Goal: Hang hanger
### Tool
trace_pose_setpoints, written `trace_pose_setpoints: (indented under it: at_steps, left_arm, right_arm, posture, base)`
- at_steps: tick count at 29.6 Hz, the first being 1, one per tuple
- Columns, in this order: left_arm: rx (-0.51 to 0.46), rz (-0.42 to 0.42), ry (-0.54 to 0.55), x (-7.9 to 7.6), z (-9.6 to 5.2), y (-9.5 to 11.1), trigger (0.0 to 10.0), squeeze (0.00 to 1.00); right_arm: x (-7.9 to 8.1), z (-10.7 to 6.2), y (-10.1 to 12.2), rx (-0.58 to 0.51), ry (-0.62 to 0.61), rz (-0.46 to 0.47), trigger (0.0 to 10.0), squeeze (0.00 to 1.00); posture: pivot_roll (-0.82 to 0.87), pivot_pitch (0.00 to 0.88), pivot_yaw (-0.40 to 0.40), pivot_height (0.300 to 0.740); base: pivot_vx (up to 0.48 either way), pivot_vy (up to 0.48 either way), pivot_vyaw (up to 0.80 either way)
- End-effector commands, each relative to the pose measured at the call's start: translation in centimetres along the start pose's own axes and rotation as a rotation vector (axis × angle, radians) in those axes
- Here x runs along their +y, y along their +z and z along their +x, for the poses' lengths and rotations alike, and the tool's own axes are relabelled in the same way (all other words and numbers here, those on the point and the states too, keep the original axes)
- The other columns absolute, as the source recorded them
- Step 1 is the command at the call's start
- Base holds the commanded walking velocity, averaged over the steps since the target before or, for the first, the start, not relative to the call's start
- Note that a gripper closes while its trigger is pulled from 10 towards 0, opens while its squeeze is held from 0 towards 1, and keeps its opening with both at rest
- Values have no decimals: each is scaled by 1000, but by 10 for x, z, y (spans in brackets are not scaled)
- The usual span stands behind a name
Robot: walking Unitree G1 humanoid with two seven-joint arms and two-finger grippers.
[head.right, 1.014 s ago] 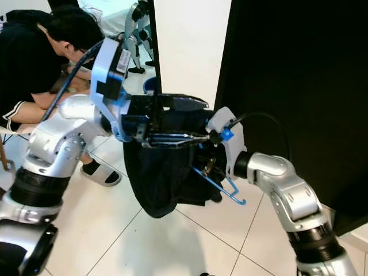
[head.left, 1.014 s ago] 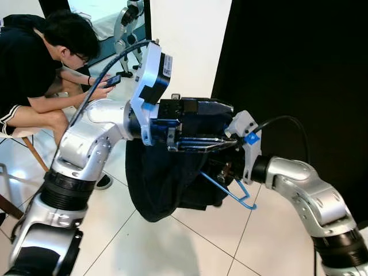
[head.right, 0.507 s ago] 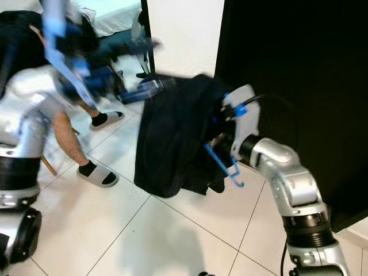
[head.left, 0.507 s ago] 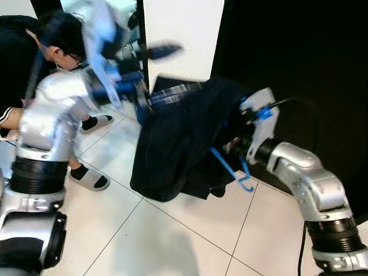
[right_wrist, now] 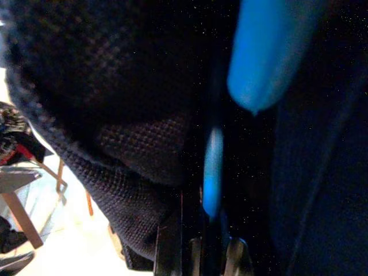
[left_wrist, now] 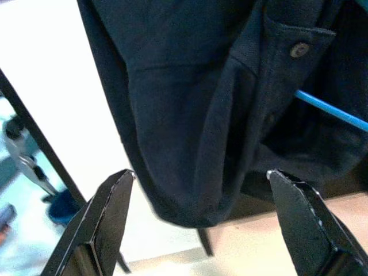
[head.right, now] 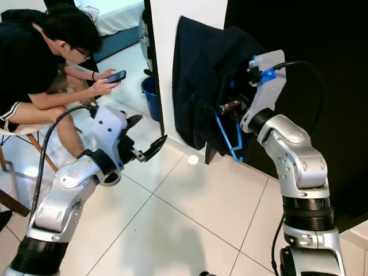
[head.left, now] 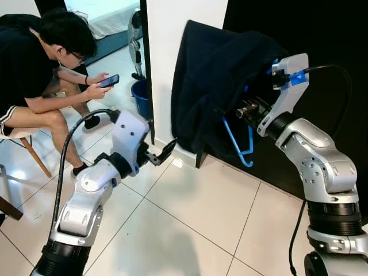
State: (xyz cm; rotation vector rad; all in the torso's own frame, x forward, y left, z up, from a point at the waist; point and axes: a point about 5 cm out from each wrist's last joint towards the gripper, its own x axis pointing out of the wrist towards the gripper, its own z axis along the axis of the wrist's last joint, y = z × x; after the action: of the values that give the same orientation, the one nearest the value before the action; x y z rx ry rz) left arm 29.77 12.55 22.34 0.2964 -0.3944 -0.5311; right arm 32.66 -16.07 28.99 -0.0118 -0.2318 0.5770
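Here the right gripper (head.left: 248, 109) is raised against a dark opening, its fingers buried in the folds of a dark knit garment (head.left: 221, 86), so how wide they stand cannot be told. A thin blue plastic hanger (head.left: 238, 144) dangles just below that gripper, its angular frame poking out under the soft, draped cloth. The left gripper (head.left: 163, 155) hovers low over glossy white floor tiles (head.left: 190, 224), below and apart from the garment, its two long black fingers spread wide and holding nothing. Beyond it a seated person (head.left: 40, 75) looks at a phone (head.left: 108, 81).
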Motion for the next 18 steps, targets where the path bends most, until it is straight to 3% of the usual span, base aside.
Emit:
trace_pose_setpoints:
  at_steps: [1,2,5,7,18]
  left_arm:
    - [-4,40,7,-5,-1,-2,10000,0]
    - [-4,40,7,-5,-1,-2,10000,0]
    - [-35,208,38,-6,1,-2,10000,0]
    - [-44,241,52,-6,1,0,10000,0]
    - [-19,275,113,-8,-3,-5,10000,0]
  right_arm:
    - [9,2,16,-57,53,-26,10000,0]
    - [9,2,16,-57,53,-26,10000,0]
    - [19,1,22,-82,128,-23,10000,0]
    - [22,0,24,-87,149,-23,10000,0]
    - [28,-7,27,-92,215,-31,10000,0]
  posture:
    - [65,126,-26,740]
    - [65,126,-26,740]
    - [62,123,-25,740]
    - [61,123,-26,740]
    - [57,121,-29,740]
  base:
    - [0,0,0]
    - [0,0,0]
    - [0,0,0]
    - [0,0,0]
    - [0,0,0]
